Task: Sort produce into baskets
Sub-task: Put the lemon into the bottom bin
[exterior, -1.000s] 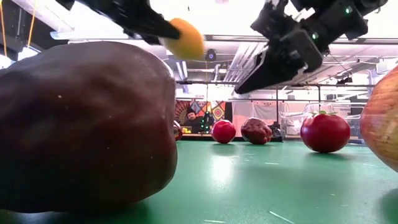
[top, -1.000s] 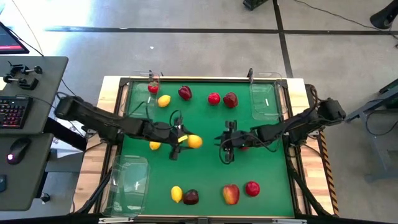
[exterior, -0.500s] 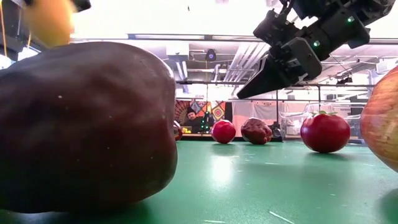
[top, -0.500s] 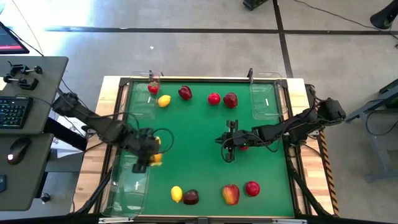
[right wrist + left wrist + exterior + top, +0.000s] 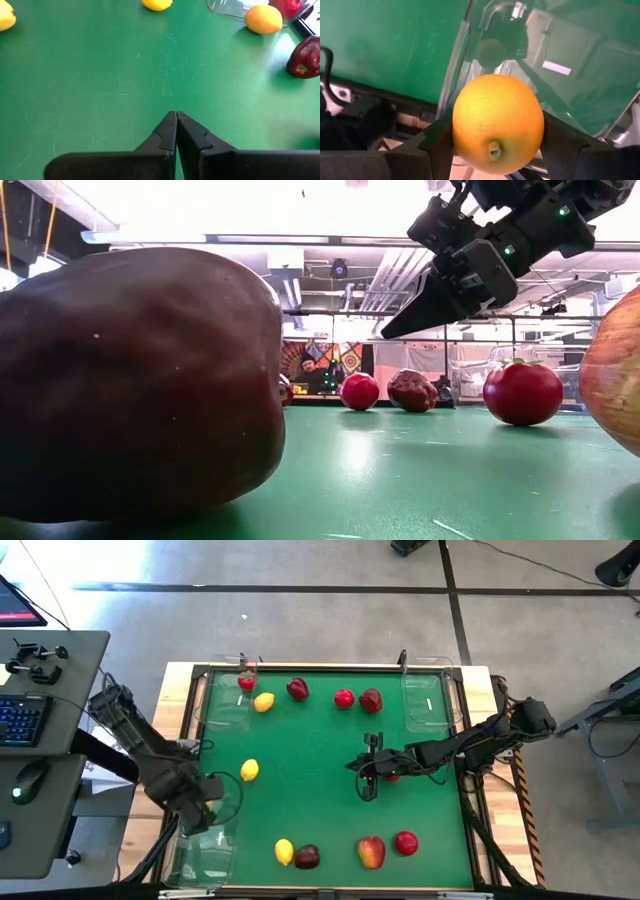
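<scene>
The left end effector (image 5: 492,142) grips an orange between its dark fingers (image 5: 440,145) above the clear near-left basket (image 5: 205,840), which sits at the near-left corner of the green counter (image 5: 310,760). The right end effector (image 5: 176,125) hangs above the middle of the counter, well apart from that basket, its fingers pressed together and holding nothing. A small red fruit (image 5: 393,776) shows just beside the right arm. Closest to the near-left basket lie a loose lemon (image 5: 250,770) farther in on the green and, along the near edge, another lemon (image 5: 284,852) touching a dark red apple (image 5: 307,857), then a red-yellow apple (image 5: 371,852) and a bright red fruit (image 5: 405,842). Across the counter from that basket, a second basket (image 5: 225,700) at the far-left corner holds a small red fruit (image 5: 246,681), with a lemon (image 5: 264,702) just beside it, followed along the far edge by a dark red apple (image 5: 297,690), a bright red fruit (image 5: 344,698) and another dark red apple (image 5: 371,700). A third basket (image 5: 428,700) sits at the far-right corner.
</scene>
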